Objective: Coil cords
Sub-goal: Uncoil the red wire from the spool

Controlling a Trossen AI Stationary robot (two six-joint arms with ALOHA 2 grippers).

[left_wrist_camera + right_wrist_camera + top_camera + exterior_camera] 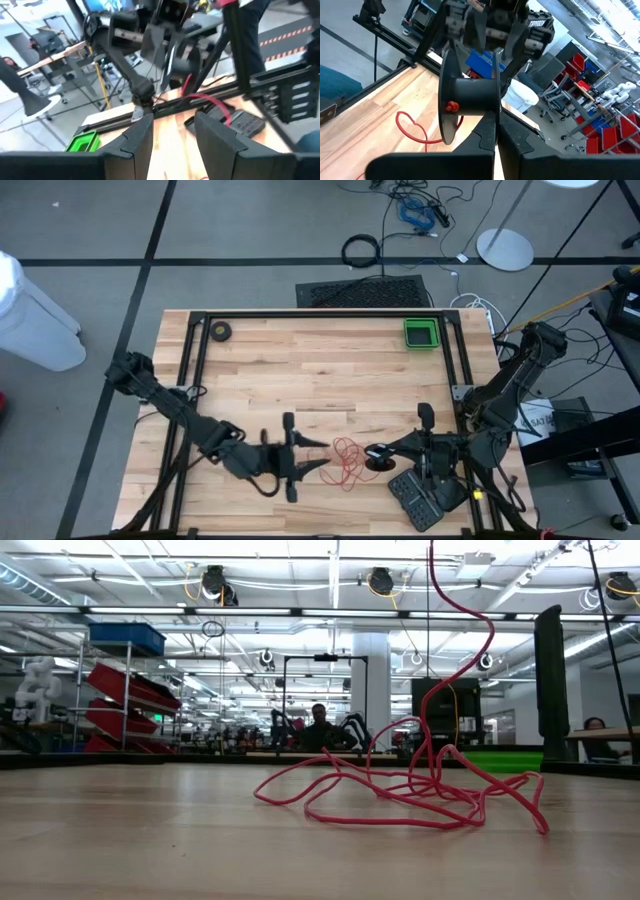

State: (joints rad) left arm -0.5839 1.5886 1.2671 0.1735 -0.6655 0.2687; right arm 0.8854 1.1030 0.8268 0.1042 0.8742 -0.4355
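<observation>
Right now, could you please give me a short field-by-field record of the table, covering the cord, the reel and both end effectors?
cord: red cord in a loose tangle on the table, one strand rising upward in the low view
reel: black reel held off the table, cord end fixed at its flange
right end effector: shut on reel
left end effector: open, facing the reel, nothing between its fingers
green bin: far right corner
</observation>
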